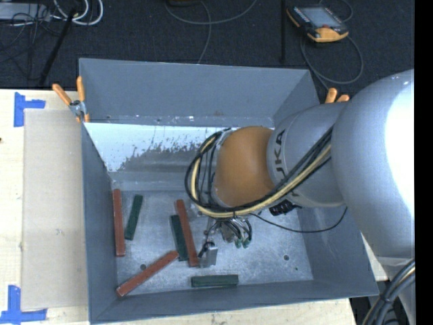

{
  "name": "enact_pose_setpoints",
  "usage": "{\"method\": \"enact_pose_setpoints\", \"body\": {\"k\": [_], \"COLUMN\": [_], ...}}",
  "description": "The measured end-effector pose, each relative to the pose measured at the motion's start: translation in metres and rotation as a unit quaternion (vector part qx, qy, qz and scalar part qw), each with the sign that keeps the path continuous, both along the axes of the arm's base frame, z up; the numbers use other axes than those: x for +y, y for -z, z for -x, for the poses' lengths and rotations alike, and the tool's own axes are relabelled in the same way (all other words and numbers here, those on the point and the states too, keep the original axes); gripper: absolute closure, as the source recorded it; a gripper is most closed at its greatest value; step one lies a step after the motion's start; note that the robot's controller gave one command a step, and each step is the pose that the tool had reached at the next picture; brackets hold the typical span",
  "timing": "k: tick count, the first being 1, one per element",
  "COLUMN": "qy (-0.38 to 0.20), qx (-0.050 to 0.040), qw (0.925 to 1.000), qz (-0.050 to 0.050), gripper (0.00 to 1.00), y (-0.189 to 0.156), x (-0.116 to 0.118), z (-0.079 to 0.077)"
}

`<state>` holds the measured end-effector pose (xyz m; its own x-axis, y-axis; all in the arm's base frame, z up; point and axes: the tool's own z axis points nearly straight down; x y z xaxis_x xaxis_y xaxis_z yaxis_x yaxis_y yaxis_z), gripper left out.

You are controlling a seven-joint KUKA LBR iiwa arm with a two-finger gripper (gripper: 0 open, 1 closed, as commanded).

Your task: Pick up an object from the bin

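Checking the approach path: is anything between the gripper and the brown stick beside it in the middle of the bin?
Nothing visible. The gripper sits right beside the brown stick; the dark green stick lies on its far side.

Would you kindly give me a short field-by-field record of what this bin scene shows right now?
container: grey metal bin
gripper: gripper low over the bin floor, near the middle
nearest things: centre brown stick and centre green stick, side by side just left of it
elsewhere: left brown stick, short green stick, slanted brown stick, front green stick
grip: cannot tell
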<state>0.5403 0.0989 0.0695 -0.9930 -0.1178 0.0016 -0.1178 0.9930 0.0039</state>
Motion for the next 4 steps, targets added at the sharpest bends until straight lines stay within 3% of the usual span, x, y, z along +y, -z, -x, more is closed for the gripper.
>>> {"method": "enact_pose_setpoints", "body": {"k": [1,2,3,4], "qy": [-0.075,-0.195,-0.199,-0.385], "qx": [0.0002,-0.0011,-0.0079,-0.002], "qw": [0.9972,0.9807,0.98,0.9229], "qz": [0.001,0.002,-0.001,0.001], "gripper": [0.0,0.0,0.0,0.0], "y": [-0.012,0.0,-0.097,0.001], "x": [0.061,0.014,0.1,0.104], "z": [0.027,0.038,-0.01,-0.048]}}
